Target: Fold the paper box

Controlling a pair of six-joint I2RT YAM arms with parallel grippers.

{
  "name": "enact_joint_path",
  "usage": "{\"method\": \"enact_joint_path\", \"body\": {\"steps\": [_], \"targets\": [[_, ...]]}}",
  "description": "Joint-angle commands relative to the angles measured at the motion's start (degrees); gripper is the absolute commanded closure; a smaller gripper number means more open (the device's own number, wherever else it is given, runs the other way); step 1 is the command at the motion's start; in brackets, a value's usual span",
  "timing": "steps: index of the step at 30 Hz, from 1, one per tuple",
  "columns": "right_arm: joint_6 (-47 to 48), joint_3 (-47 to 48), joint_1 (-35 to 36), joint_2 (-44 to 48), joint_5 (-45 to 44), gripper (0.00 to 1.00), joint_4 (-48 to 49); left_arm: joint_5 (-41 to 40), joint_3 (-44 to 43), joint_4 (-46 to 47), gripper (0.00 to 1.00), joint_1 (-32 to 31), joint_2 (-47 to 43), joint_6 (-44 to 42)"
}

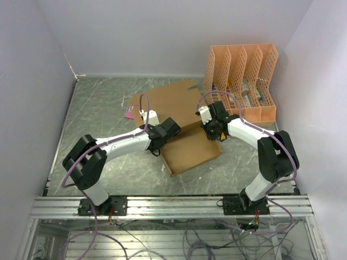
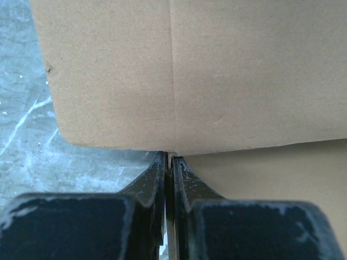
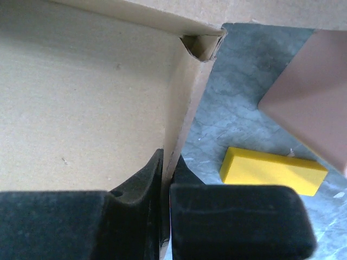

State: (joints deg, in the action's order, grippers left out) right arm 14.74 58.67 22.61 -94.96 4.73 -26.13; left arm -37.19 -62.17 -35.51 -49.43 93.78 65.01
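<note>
The paper box point(image 1: 190, 146) is a brown cardboard sheet lying partly folded mid-table, its big rear flap point(image 1: 173, 100) stretching toward the back. My left gripper point(image 1: 164, 131) is shut on the box's left side wall; in the left wrist view the thin cardboard edge runs between the black fingers point(image 2: 149, 181) under a broad panel point(image 2: 217, 70). My right gripper point(image 1: 212, 131) is shut on the right side wall; in the right wrist view that upright wall point(image 3: 181, 124) is pinched between the fingers point(image 3: 142, 179), with the box floor point(image 3: 81, 103) to its left and a folded corner point(image 3: 200, 46) ahead.
An orange lattice file organizer point(image 1: 241, 81) stands at the back right, close to the right arm. A small pink card point(image 1: 130, 112) lies at the cardboard's left edge. A yellow block point(image 3: 271, 170) rests on the grey marbled table point(image 1: 103, 108) beside the right wall. White walls enclose the table.
</note>
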Motion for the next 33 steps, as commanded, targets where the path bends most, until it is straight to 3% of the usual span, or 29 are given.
{"method": "enact_joint_path", "body": {"steps": [1, 6, 10, 12, 25, 33], "targets": [[1.24, -4.86, 0.75, -1.02, -5.91, 1.0, 3.85, -1.78, -1.71, 1.88, 0.93, -0.46, 0.34, 0.0], [1.45, -4.88, 0.77, -1.99, -6.12, 1.0, 3.92, -1.35, -1.93, 2.26, 0.93, -0.54, 0.72, -0.67], [1.6, -3.66, 0.64, -1.14, -4.89, 0.8, 2.88, -1.13, -2.25, 2.11, 0.93, -0.51, 1.43, -0.69], [1.87, -2.95, 0.52, 0.05, -4.16, 0.76, 2.11, -1.36, -2.25, 1.87, 0.93, -0.53, 1.51, -0.75], [2.23, -1.64, 0.27, 4.54, 0.01, 0.67, -0.68, -1.29, -2.6, 1.72, 0.91, -0.55, 2.06, -0.75], [1.18, -2.91, 0.24, 3.85, 1.64, 0.67, 0.14, -0.39, -3.22, 1.99, 0.7, -0.54, 2.79, -1.23]]}}
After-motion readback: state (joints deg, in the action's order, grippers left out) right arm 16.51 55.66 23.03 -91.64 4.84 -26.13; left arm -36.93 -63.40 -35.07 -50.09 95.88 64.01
